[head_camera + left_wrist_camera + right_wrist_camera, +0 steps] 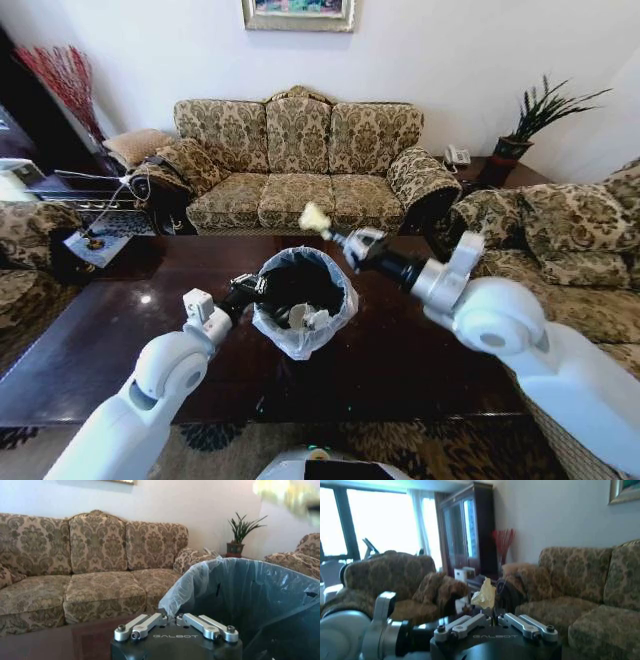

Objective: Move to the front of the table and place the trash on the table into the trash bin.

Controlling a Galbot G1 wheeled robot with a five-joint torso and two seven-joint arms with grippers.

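Yellowish scrap (314,217) was pinched by right gripper (329,232) at bin's (345,300) 12 o'clock; premature release risked missing; left gripper (247,290) clenched on rim.

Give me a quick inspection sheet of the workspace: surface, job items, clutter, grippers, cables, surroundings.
Surface: dark glossy table, bare where visible.
Job's things: trash bin with its whitish liner stands on the table; crumpled white papers lie inside; a pale yellowish scrap is held above and behind the rim.
Clutter: nothing seen on the table.
Grippers: left gripper shut on the bin's rim; right gripper shut on the scrap.
Cables: nothing seen.
Surroundings: patterned sofa behind the table, armchair on the right, potted plant in the corner.
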